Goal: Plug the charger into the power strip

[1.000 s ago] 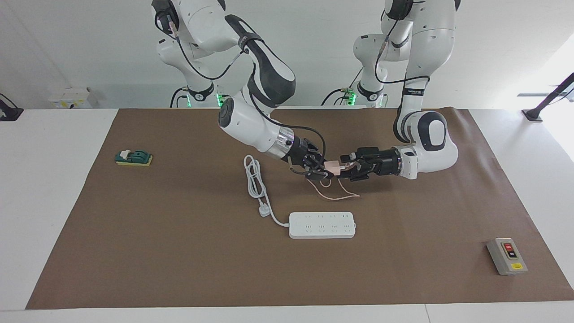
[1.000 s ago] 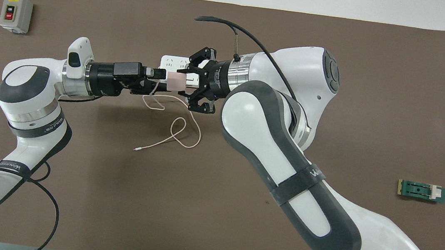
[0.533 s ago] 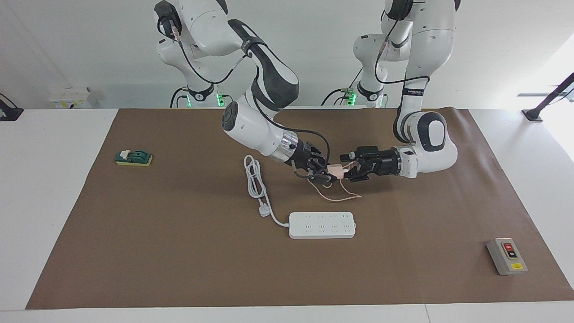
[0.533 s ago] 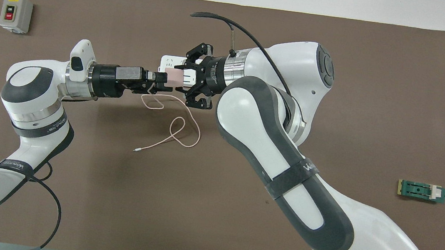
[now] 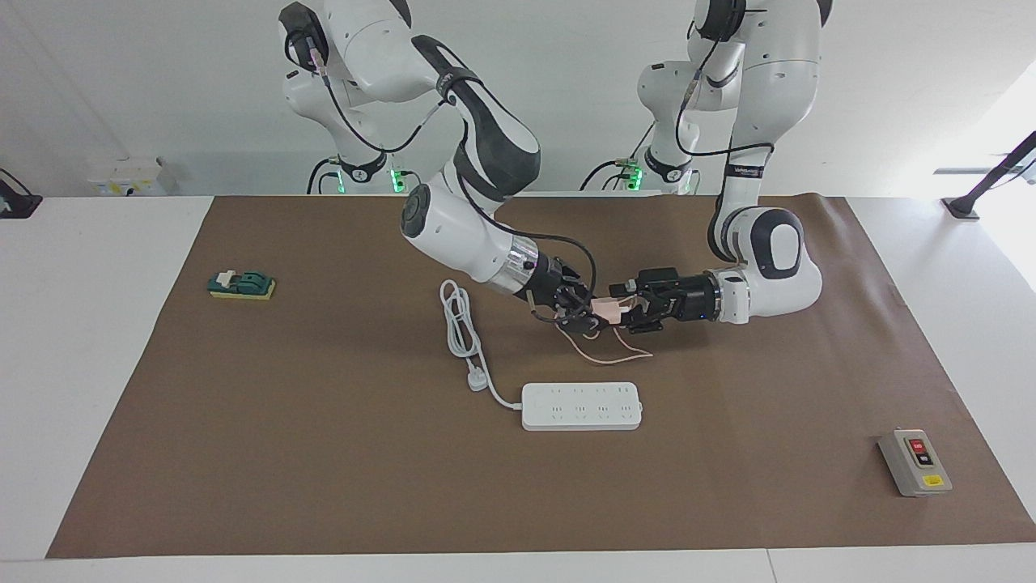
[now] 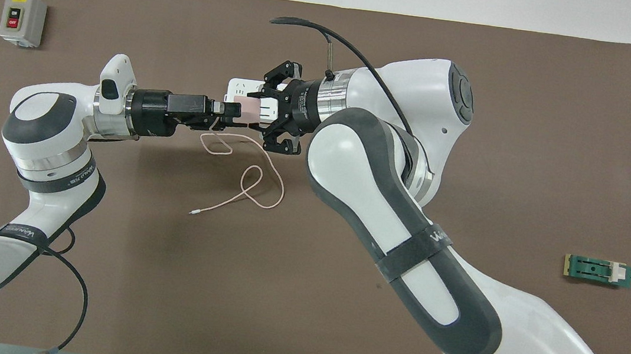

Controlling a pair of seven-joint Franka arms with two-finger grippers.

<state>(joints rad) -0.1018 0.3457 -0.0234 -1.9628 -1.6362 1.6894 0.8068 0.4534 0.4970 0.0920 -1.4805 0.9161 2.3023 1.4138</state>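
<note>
The charger (image 5: 605,307) is held in the air over the brown mat, nearer to the robots than the power strip (image 5: 581,406), which lies flat on the bench (image 5: 97,340). It is clamped by the right tool (image 5: 589,310). The left tool (image 5: 629,308) is met at the charger; whether it is gripping cannot be told. The pink cable (image 6: 255,185) is trailed onto the mat.

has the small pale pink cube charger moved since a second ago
Yes. In the overhead view the small pale pink cube charger now overlaps the flat white power strip more, having shifted farther from the robots.
</note>
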